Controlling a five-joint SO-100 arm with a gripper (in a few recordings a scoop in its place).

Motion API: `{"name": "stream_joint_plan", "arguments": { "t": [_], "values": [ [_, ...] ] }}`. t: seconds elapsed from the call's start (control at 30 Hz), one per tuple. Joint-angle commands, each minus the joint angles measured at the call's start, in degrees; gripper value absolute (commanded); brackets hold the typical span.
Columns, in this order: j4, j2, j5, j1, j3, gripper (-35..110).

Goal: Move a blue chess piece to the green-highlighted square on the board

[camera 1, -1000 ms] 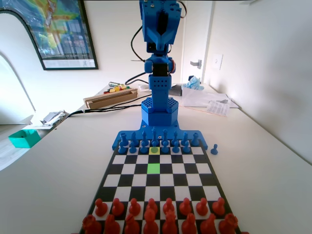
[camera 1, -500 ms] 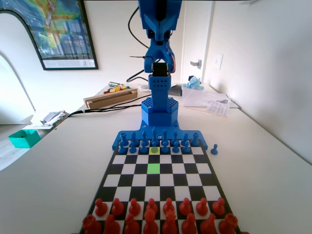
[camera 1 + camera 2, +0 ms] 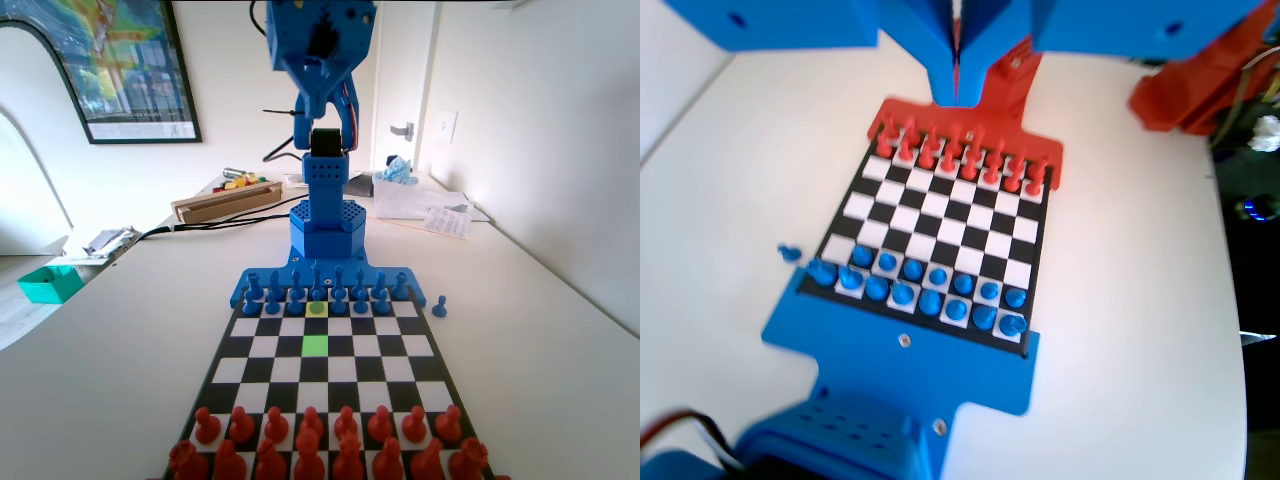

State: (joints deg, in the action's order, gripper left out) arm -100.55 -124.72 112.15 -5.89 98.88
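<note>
The board lies in front of the blue arm's base. One bright green square sits in its middle, two rows out from the blue side. Just behind it, a small blue pawn stands on a yellow-tinted square, in line with the other blue pawns. My gripper hangs high above the board in the wrist view. Its jaws are pressed together with nothing between them, far from any piece. In the fixed view the arm's head is raised near the top edge.
A stray blue pawn stands on the table off the board's right side in the fixed view. Red pieces fill the near rows. A teal box, a cardboard box and papers lie behind.
The arm's upper part has swung down and forward, so its head now looks larger at the top of the fixed view. No piece has moved.
</note>
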Motion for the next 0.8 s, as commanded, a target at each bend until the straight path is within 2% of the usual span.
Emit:
{"name": "stream_joint_plan", "arguments": {
  "t": [0.0,0.4,0.77],
  "values": [
    [-0.8,4.1,7.7,-2.3,-3.3,1],
    [2.5,15.6,21.3,-7.7,-1.9,1],
    [14.2,26.5,23.3,-14.2,5.1,2]
  ]
}}
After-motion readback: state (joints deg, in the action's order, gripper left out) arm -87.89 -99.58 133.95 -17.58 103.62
